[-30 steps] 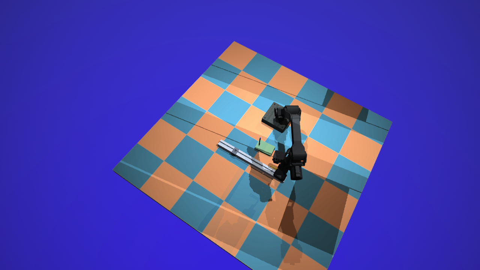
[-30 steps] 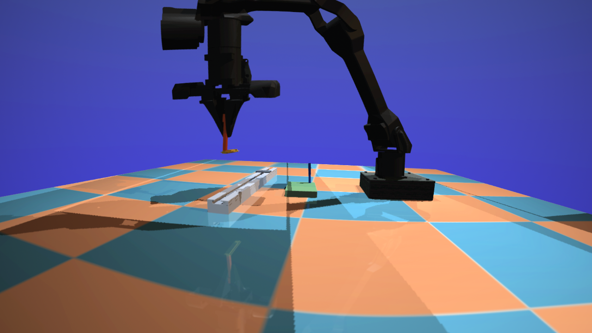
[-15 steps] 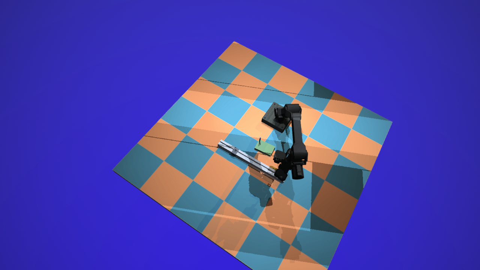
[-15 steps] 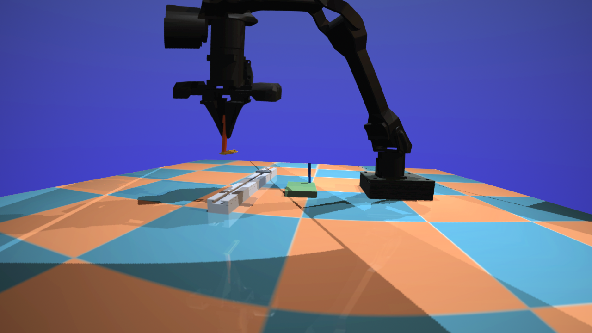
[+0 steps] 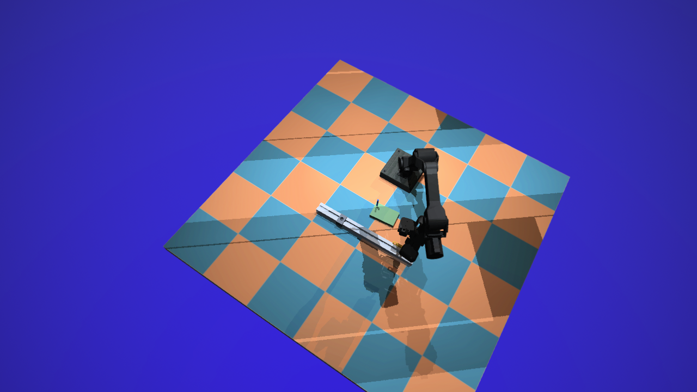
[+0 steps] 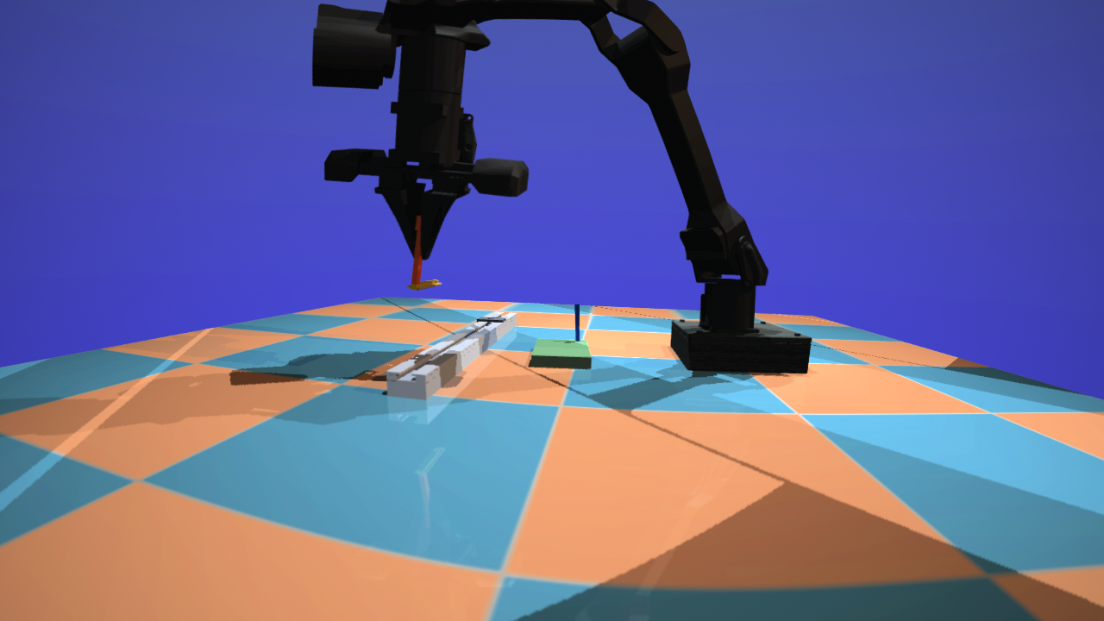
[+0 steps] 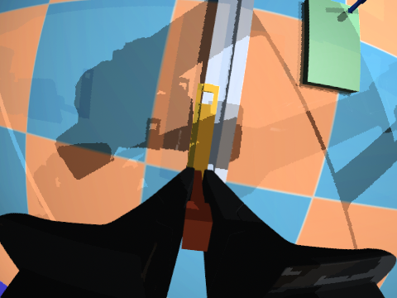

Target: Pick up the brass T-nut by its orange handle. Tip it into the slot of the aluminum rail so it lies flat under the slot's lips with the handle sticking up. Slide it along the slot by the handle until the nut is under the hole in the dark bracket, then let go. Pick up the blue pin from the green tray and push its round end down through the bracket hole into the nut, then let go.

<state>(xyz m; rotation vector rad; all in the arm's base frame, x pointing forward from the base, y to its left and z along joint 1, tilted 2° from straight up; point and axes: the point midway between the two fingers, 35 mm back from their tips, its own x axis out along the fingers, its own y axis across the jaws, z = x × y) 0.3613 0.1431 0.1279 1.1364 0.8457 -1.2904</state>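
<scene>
Now the jaws pinch the orange handle (image 6: 417, 262) (image 7: 197, 233); keep the brass T-nut (image 5: 397, 244) (image 6: 423, 285) (image 7: 203, 136) approx. in line w/ the rail (image 5: 375, 237) (image 6: 412, 384) (image 7: 236, 62) below, then tip 1 edge in 1st.

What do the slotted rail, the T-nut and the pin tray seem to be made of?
Long pale-grey slotted rail: probably aluminum, silvery and smooth.
Yellow flat T-nut: likely brass, judging by its golden colour.
Green rectangular tray: perhaps plastic; evenly coloured, material uncertain.

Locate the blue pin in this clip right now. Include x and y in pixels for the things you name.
In the exterior view, the blue pin (image 5: 377, 203) (image 6: 577, 322) (image 7: 356, 6) stands upright at the green tray (image 5: 385, 215) (image 6: 561, 353) (image 7: 332, 50), between the aluminum rail (image 5: 375, 237) (image 6: 412, 384) (image 7: 244, 25) and the arm's black base (image 5: 390, 179) (image 6: 741, 356).
</scene>
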